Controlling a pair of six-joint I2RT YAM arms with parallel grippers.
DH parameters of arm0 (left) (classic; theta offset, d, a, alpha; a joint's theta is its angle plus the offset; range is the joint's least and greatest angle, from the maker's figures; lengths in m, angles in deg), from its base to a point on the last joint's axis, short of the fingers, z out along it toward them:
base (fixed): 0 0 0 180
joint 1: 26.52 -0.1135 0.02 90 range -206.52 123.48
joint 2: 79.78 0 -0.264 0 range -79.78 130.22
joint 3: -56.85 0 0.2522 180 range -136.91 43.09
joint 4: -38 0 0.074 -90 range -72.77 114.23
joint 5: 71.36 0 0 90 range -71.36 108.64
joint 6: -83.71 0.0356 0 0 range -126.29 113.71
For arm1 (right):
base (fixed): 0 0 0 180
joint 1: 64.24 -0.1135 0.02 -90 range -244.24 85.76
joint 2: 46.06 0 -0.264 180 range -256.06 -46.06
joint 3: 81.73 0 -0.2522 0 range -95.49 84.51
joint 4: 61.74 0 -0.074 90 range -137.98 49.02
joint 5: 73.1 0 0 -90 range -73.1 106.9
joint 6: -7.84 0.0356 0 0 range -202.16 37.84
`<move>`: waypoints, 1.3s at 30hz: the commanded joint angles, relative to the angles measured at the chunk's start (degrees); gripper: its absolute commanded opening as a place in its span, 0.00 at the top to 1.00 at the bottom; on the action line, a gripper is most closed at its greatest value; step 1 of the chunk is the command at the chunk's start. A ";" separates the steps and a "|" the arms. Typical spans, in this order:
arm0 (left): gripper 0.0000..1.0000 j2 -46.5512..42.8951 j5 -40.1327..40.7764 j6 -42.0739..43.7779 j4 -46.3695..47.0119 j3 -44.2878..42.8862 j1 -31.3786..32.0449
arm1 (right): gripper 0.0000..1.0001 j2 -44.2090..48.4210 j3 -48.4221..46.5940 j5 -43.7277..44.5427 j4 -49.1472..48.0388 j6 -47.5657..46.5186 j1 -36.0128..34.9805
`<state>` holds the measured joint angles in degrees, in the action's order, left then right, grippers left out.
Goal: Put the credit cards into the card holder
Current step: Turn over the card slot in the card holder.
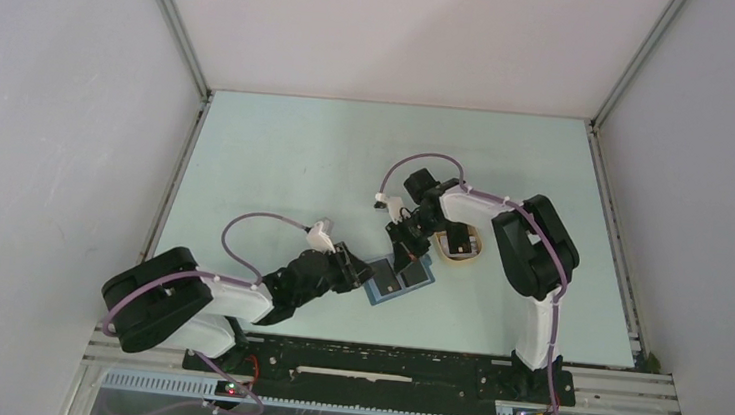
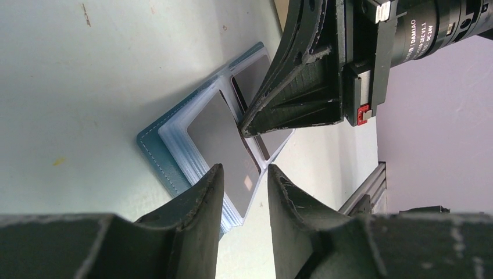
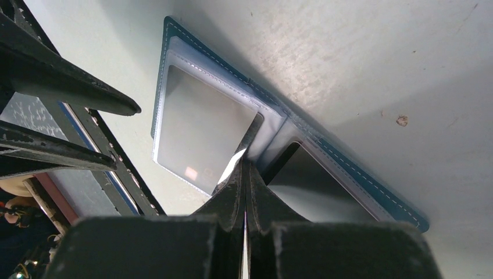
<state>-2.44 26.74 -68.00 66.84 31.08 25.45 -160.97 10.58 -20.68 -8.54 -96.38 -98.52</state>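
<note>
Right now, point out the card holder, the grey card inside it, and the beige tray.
card holder [image 2: 153,149]: left wrist view, on its teal outer edge.
grey card [image 3: 200,131]: right wrist view, middle of its face.
beige tray [image 1: 460,260]: top view, on its near rim.

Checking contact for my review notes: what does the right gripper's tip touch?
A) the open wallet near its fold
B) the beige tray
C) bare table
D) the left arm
A: the shut right gripper meets the wallet at its middle, between its two halves.
</note>
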 commanded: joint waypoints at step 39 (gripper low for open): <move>0.58 2.88 1.83 -0.52 0.37 -1.58 0.34 | 1.00 -3.73 -2.05 2.86 1.49 0.51 -1.40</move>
<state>0.05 27.53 -69.25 66.45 31.08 25.49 -162.11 9.00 -20.24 -6.81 -95.68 -98.72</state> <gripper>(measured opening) 0.429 0.006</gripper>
